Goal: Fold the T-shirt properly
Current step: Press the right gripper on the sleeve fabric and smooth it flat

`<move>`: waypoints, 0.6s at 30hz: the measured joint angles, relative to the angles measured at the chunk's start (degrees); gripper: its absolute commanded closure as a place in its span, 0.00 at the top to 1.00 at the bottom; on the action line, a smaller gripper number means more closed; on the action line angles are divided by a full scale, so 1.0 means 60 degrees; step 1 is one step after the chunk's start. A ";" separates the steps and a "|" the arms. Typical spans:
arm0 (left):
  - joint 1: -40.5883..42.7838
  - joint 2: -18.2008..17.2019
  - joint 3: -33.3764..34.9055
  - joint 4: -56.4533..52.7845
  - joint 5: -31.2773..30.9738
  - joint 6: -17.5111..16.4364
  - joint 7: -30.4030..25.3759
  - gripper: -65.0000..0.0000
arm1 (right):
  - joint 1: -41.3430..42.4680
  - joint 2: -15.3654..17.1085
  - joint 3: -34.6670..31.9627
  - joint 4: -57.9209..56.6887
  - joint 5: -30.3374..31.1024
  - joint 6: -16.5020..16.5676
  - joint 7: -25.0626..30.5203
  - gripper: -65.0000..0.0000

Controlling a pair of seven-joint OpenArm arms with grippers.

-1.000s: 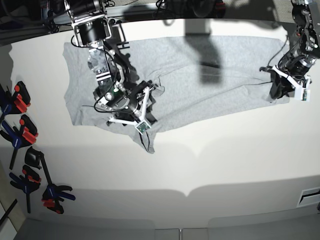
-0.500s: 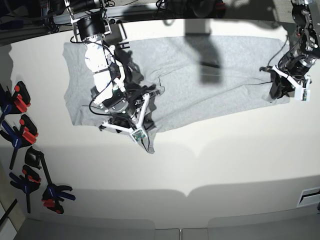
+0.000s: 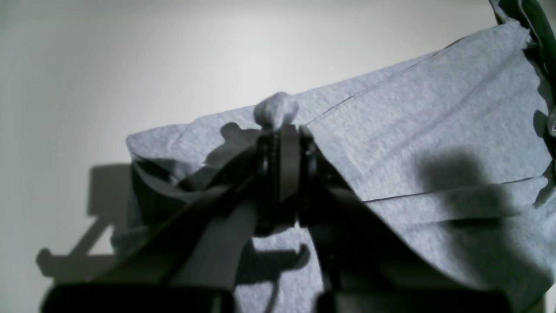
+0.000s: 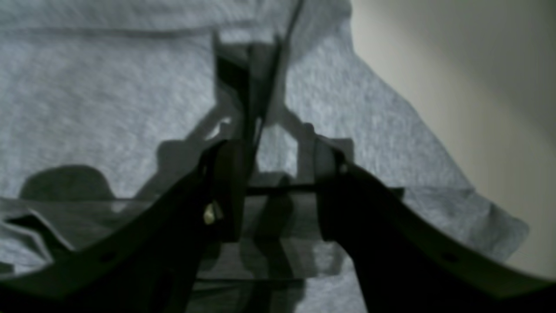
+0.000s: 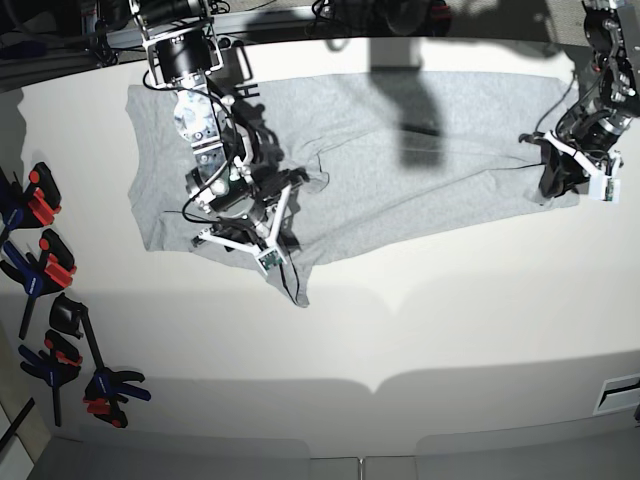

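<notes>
The light grey T-shirt [image 5: 400, 150] lies spread wide across the far half of the white table [image 5: 420, 330], creased near its middle, with one flap hanging toward the front. At the shirt's right end my left gripper [image 5: 549, 183] is shut on a pinch of its edge. In the left wrist view a small tuft of T-shirt [image 3: 276, 108] pokes out past that gripper [image 3: 282, 134]. My right gripper [image 5: 290, 190] hovers over the left part of the shirt. In the right wrist view the right gripper [image 4: 276, 171] stands open, with only grey T-shirt [image 4: 108, 100] showing between its fingers.
Several black, red and blue spring clamps [image 5: 45, 265] lie along the table's left edge, with more clamps [image 5: 100, 385] nearer the front. Dark equipment and cables line the far edge behind the shirt. Bare table [image 4: 478, 78] lies just in front of the right gripper.
My right arm's wrist has swung a little left over the shirt, staying open. The left arm has kept its grip and place.
</notes>
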 measured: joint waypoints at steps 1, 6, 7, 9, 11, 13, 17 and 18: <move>0.0000 0.0004 0.0000 0.0000 0.0000 0.0000 0.0000 0.00 | 0.0000 -0.0004 0.0000 0.0000 -0.0175 -0.0007 0.0004 0.37; 0.0000 0.0000 0.0000 0.0000 0.0000 0.0000 0.0000 0.00 | 0.0000 0.0000 0.0000 0.0000 -0.0328 -0.0022 0.0044 0.37; 0.0000 0.0000 0.0000 0.0000 0.0000 0.0000 0.0000 0.00 | 0.0004 0.0000 0.0000 0.0000 -0.0284 -0.0022 0.0044 0.37; 0.0000 0.0004 0.0000 0.0000 0.0000 0.0000 0.0000 0.00 | 0.0004 -0.0004 0.0000 0.0000 -0.0233 -0.0022 0.0117 0.37; 0.0000 0.0000 0.0000 0.0000 0.0000 0.0000 0.0000 0.00 | 0.0004 0.0000 0.0000 0.0000 -0.0237 -0.0022 0.0189 0.36; 0.0000 0.0004 0.0000 0.0000 0.0000 0.0000 0.0000 0.00 | 0.0004 0.0000 0.0000 0.0000 -0.0226 -0.0022 0.0335 0.32; 0.0000 0.0000 0.0000 0.0000 0.0000 0.0000 0.0000 0.00 | 0.0004 -0.0004 0.0000 0.0000 0.0423 -0.0022 0.0433 0.30; 0.0000 0.0000 0.0000 0.0000 0.0000 0.0000 0.0004 0.00 | 0.0004 0.0000 0.0000 0.0000 0.0488 -0.0022 0.0441 0.30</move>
